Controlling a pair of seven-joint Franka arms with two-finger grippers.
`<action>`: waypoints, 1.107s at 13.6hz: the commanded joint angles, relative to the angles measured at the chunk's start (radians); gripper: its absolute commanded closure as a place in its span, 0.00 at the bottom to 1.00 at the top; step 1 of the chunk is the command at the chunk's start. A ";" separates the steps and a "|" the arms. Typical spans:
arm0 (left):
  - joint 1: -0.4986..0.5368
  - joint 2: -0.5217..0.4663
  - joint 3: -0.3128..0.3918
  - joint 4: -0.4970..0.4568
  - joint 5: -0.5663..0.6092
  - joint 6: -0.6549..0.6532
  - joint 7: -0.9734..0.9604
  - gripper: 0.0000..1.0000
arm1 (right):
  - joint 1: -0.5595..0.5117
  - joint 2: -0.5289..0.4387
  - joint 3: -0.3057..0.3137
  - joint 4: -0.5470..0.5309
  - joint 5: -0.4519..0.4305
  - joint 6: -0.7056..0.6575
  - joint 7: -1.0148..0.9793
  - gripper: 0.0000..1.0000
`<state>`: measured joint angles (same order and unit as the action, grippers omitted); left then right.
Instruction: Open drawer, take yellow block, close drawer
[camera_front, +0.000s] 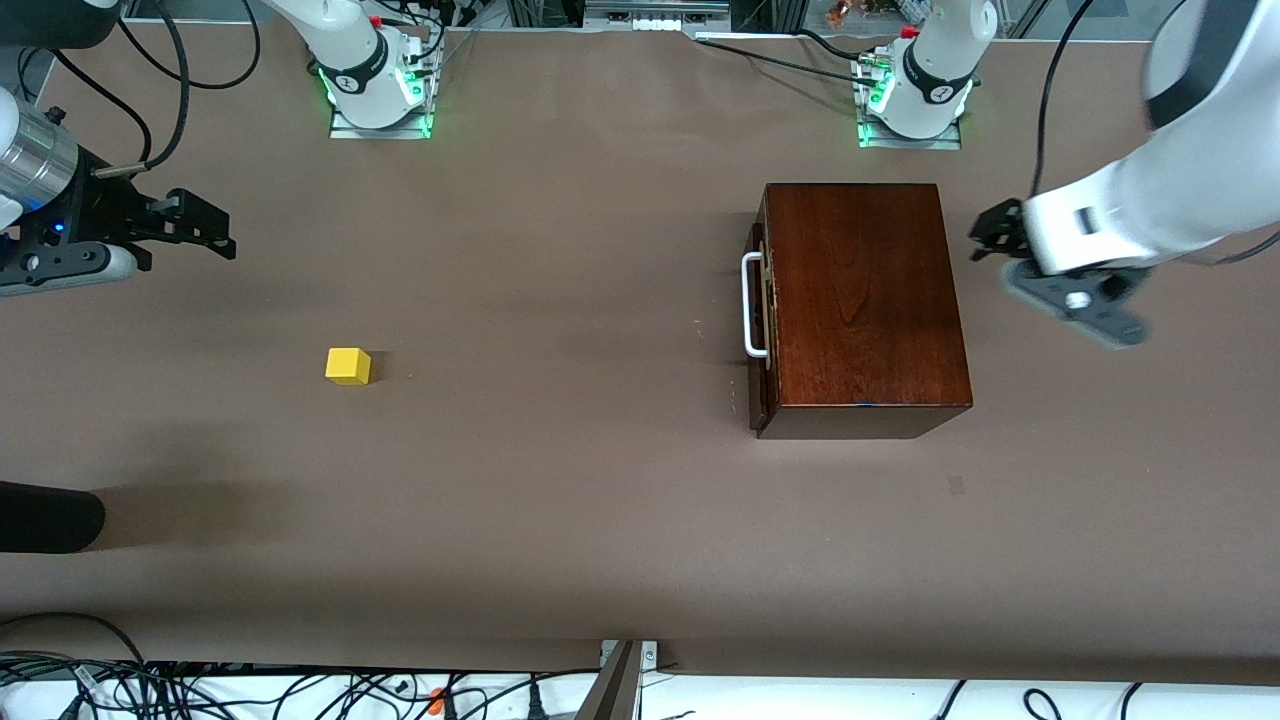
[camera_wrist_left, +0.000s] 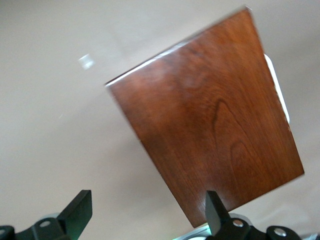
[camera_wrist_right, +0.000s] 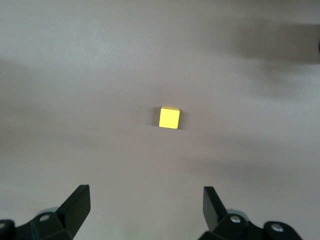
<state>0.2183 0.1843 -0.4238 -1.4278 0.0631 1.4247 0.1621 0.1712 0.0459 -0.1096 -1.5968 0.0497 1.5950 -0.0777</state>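
Cables (camera_front: 300, 690) trail along the table edge nearest the front camera, with a dark rounded object (camera_front: 45, 520) poking in at the right arm's end. Farther in, the yellow block (camera_front: 348, 366) sits alone on the brown table (camera_front: 560, 500), well apart from the cabinet (camera_front: 860, 300) that stands toward the left arm's end. Its drawer (camera_front: 760, 330) is pushed in, the white handle (camera_front: 752, 305) facing the right arm's end of the table. No brand, label or legible writing shows on the block or cabinet.

Over bare table at its own end hangs the right gripper (camera_front: 215, 232), empty; its wrist view shows both fingers (camera_wrist_right: 75, 205) spread wide, the block (camera_wrist_right: 169, 118) lying between them farther down on the cloth. Just beside the cabinet, at the end away from the handle, the left gripper (camera_front: 985, 240) is up in the air, also empty; its fingers (camera_wrist_left: 77, 210) stand wide apart in its wrist view, with the glossy cabinet top (camera_wrist_left: 210, 120) below.
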 joint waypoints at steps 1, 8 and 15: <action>-0.016 -0.103 0.084 -0.090 -0.025 0.034 -0.169 0.00 | -0.013 0.011 0.007 0.028 -0.007 -0.015 -0.004 0.00; -0.310 -0.252 0.448 -0.286 -0.068 0.191 -0.176 0.00 | -0.038 0.023 -0.002 0.028 0.004 -0.029 -0.002 0.00; -0.280 -0.227 0.445 -0.273 -0.068 0.187 -0.170 0.00 | -0.038 0.020 -0.002 0.028 -0.004 -0.119 -0.002 0.00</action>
<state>-0.0739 -0.0418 0.0270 -1.6978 0.0101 1.6012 0.0008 0.1442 0.0608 -0.1193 -1.5958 0.0497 1.5189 -0.0778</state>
